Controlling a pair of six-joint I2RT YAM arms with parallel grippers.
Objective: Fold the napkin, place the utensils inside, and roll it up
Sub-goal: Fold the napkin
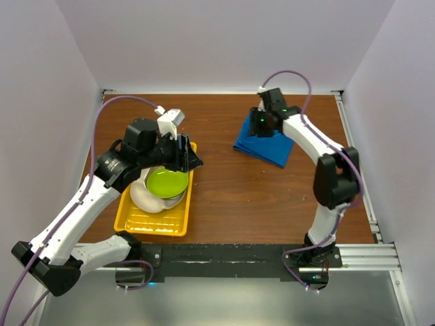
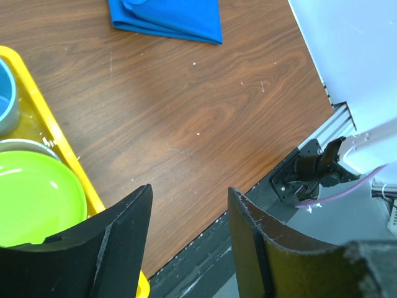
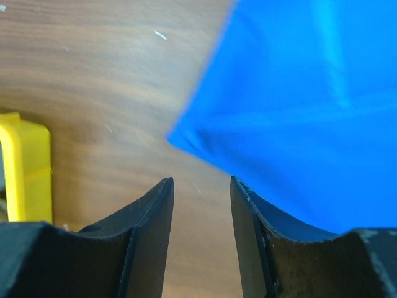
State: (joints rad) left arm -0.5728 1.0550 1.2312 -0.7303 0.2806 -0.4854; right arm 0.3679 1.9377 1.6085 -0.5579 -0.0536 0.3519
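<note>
The bright blue napkin (image 1: 265, 145) lies folded on the brown table at the back right. It also shows in the left wrist view (image 2: 167, 18) and fills the upper right of the right wrist view (image 3: 298, 105). My right gripper (image 1: 259, 126) (image 3: 201, 183) is open and empty, low over the table at the napkin's left corner, its right finger alongside the cloth's edge. My left gripper (image 1: 190, 160) (image 2: 189, 195) is open and empty, above the right edge of the yellow tray (image 1: 153, 231). The fork is not in view.
The yellow tray (image 2: 56, 136) holds a lime green bowl (image 1: 167, 182) (image 2: 31, 198), a white object (image 1: 144, 197) and a small blue cup (image 2: 5, 99). The tray's corner shows in the right wrist view (image 3: 25, 167). White walls enclose the table; a black rail (image 1: 224, 255) runs along its near edge.
</note>
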